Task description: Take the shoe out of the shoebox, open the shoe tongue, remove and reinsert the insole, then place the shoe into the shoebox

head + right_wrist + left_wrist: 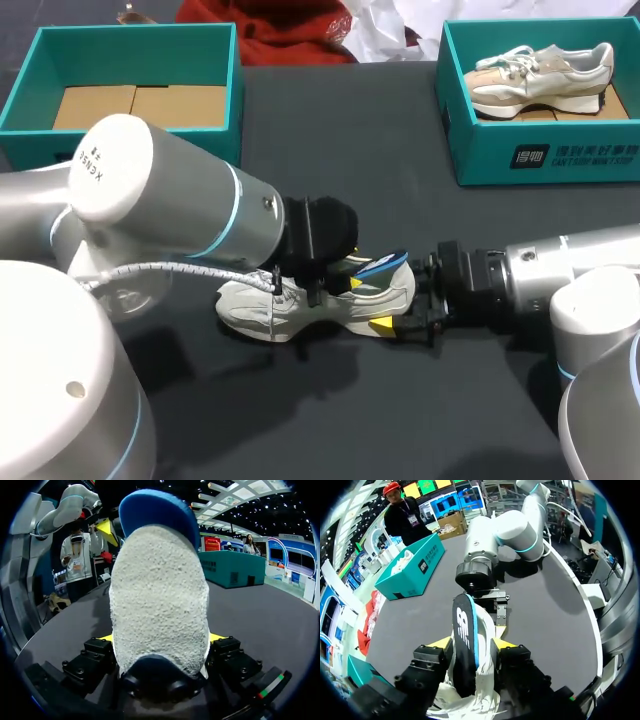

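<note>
Shoe (300, 305) clamped on table (330, 150)
Jaws of left gripper (471, 644) are part open over its middle, insole (464, 630) protruding; right gripper (160, 639) pinches the heel.

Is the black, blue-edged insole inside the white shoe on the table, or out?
Partly out: the black, blue-edged insole rises from the white shoe, its lower end hidden inside.

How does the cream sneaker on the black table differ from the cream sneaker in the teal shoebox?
The gripped cream sneaker lies on the black table, clamped by the right gripper; the boxed cream sneaker lies untouched in the teal shoebox. The gripped one has a dark, blue-edged insole sticking out; the boxed one shows none. Both share colour and style.
</note>
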`<state>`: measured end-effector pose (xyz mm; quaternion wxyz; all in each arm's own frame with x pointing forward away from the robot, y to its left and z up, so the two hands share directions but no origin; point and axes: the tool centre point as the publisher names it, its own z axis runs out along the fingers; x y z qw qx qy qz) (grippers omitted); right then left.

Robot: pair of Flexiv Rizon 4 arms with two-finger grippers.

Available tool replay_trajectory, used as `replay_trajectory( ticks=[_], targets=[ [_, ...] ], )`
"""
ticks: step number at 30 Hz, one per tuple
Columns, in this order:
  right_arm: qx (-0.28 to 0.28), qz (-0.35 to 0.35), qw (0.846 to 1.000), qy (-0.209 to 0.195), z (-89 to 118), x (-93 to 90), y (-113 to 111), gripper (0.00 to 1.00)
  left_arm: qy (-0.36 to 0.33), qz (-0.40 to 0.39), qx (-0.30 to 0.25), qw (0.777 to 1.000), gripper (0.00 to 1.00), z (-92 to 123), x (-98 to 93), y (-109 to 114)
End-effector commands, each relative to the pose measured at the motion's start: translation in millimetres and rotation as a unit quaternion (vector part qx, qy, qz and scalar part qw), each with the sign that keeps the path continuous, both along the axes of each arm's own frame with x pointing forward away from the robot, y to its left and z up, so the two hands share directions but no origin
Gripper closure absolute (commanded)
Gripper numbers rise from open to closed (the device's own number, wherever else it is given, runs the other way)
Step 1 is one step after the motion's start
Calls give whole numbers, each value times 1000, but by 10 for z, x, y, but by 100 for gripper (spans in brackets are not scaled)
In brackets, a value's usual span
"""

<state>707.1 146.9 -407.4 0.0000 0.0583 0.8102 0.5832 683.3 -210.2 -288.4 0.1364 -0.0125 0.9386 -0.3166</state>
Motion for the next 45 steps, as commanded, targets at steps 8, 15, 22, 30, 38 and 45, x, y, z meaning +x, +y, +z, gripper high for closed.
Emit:
replay_trajectory(
  ticks=[8, 15, 22, 30, 38, 45],
  targets=[
    [-2, -1, 1000, 1, -11, -10, -5, 100, -16, -8, -36, 999, 42, -205, 4, -119],
    [-2, -1, 1000, 1, -11, -10, -5, 100, -26, -6, -53, 998, 40, -247, 52, -168],
    [-2, -1, 1000, 1, -11, -10, -5, 100, -41, -5, -55, 998, 40, -299, 66, -263],
    [-2, -1, 1000, 1, -11, -10, -5, 100, -54, 11, -57, 997, 44, -357, 124, -334],
    [-2, -1, 1000, 1, -11, -10, -5, 100, -55, 25, -60, 996, 52, -398, 224, -372],
    [-2, -1, 1000, 1, -11, -10, -5, 100, -52, 33, -63, 996, 69, -419, 302, -385]
  ],
)
